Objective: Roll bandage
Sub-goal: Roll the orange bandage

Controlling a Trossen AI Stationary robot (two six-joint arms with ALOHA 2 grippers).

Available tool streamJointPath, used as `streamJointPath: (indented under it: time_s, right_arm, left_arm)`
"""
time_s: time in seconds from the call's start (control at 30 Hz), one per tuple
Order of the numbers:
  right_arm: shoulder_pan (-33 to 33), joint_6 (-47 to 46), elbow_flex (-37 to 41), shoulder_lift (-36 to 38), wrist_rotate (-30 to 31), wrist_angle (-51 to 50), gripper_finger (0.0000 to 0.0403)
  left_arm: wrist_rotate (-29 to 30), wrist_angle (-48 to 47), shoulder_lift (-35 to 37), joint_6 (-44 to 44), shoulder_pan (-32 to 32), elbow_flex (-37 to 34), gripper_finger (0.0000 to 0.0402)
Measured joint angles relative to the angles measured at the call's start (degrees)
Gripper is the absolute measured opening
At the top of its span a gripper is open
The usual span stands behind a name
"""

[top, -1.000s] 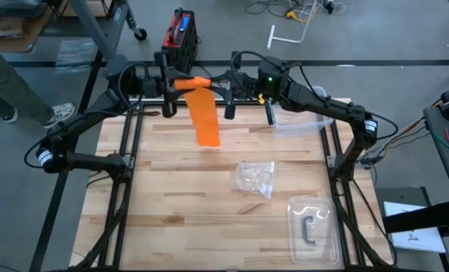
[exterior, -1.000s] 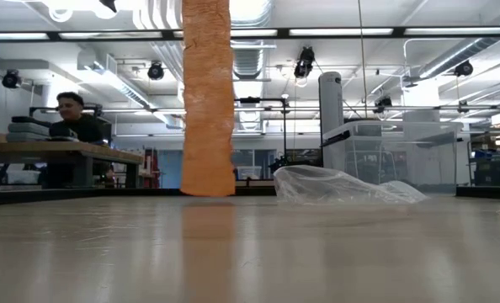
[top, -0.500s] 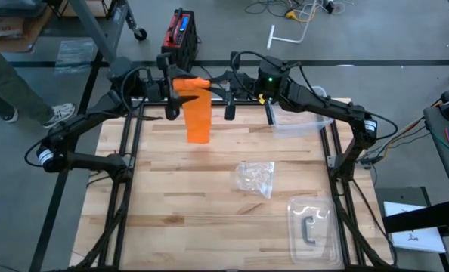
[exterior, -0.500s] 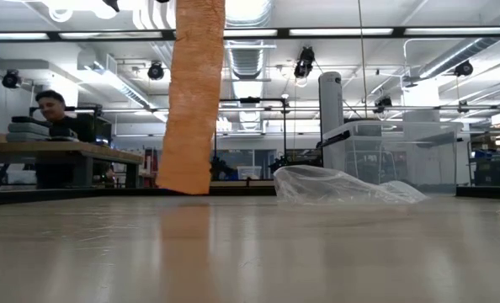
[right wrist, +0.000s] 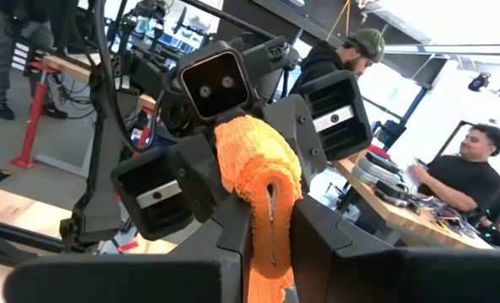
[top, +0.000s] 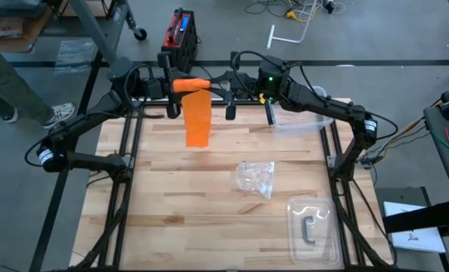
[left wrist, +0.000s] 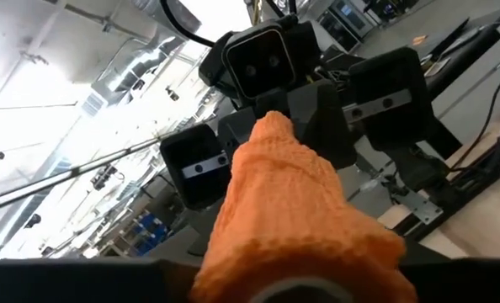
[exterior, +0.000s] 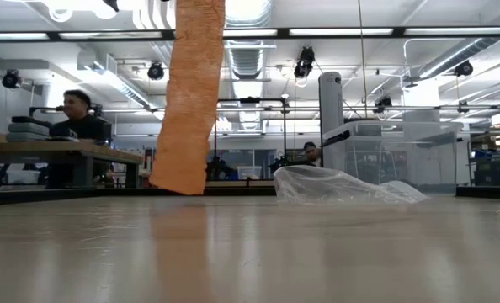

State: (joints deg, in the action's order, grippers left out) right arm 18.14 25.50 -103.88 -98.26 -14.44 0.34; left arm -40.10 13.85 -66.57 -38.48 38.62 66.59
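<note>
The bandage is an orange roll (top: 190,83) held level, high above the table's far edge, between my two grippers, which face each other. My left gripper (top: 178,85) is shut on the roll's left end and my right gripper (top: 209,83) on its right end. From the roll an unrolled orange tail (top: 197,119) hangs down. The low view shows the tail's lower end (exterior: 178,183) near the tabletop; whether it touches I cannot tell. My left gripper has the roll's left end (left wrist: 271,252) between its two fingers, coming level from the table's left and pointing along the roll's axis. The roll is lifted clear and lies level. My right gripper pinches the roll's right end (right wrist: 271,223) between its two fingers, coming level from the table's right, along the roll's axis. The end is squeezed flat between the fingers. The roll is clear of the table, with the tail hanging below.
A crumpled clear wrapper (top: 256,178) lies mid-table, a clear tray with a dark clip (top: 313,227) lies near the front right, and clear plastic (top: 300,125) lies at the far right. People sit at desks beyond the table (exterior: 75,118).
The hanging tail has swung toward the table's left: its lower end, straight below the roll a second ago, now hangs slanted to the left. The roll and both grippers have stayed at the same place above the far edge.
</note>
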Motion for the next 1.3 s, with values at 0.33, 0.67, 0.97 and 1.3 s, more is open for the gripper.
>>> streamJointPath:
  time_s: [0.33,0.67,0.97,1.3]
  right_arm:
    - [0.1,1.8,0.0,-0.1,3.1,-1.0,0.0049]
    - [-1.1,16.8,0.0,-0.1,3.2,-2.3,0.0046]
    - [-1.6,28.8,0.0,-0.2,4.2,-1.6,0.0046]
    - [-1.9,33.1,0.0,-0.2,3.6,-1.8,0.0046]
  left_arm:
    - [0.2,-0.2,1.0,13.3,-0.1,0.1,0.0216]
    - [4.6,-5.5,3.2,27.3,0.4,0.2,0.0334]
    - [-0.3,-11.3,4.5,35.9,0.5,0.2,0.0342]
    - [-5.5,-11.4,2.9,45.7,0.7,2.2,0.029]
